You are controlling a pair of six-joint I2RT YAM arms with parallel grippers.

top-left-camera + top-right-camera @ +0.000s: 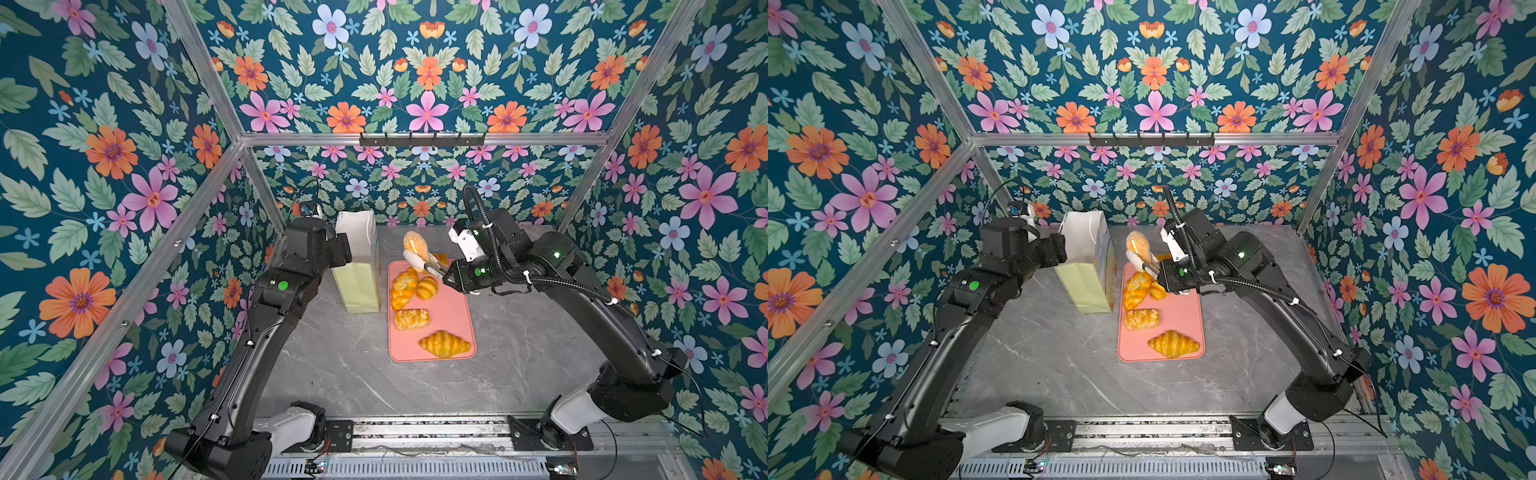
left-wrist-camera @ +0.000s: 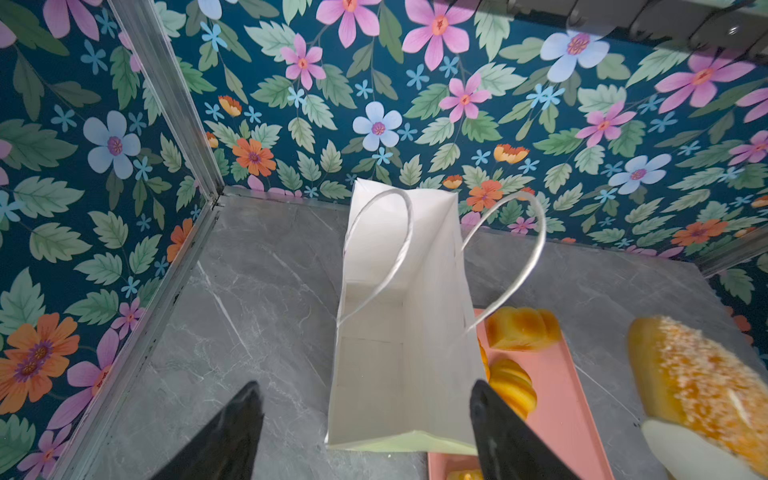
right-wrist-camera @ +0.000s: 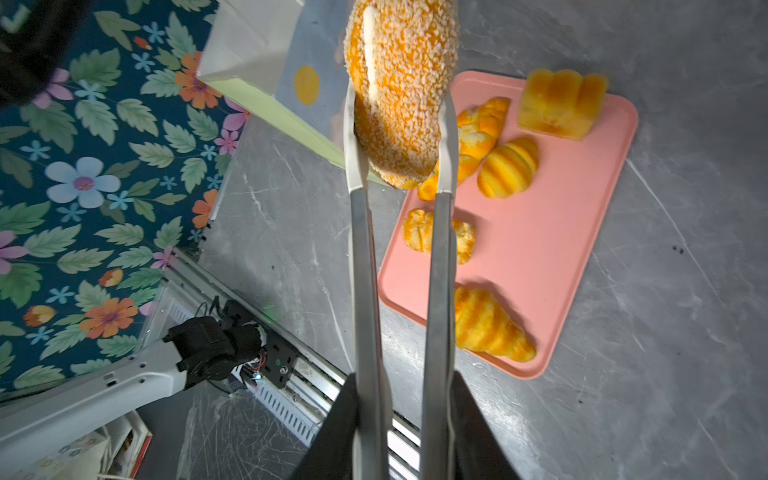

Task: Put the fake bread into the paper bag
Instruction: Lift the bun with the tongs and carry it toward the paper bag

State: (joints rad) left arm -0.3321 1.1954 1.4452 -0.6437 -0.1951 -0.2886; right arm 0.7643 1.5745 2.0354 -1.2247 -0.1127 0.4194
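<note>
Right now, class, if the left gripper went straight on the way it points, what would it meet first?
The paper bag. In the left wrist view its open top lies just ahead of the open left gripper. The near rim would probably be touched first, though depth is unclear.

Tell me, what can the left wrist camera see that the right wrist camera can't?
Only the left wrist view looks down into the bag: its white inside, with nothing in it that I can see, and both cord handles. Only the right wrist view shows the croissant and the yellow dot on the bag's outside. Both show the seeded bun in the tongs, the square loaf, the roll and the pink tray.
</note>
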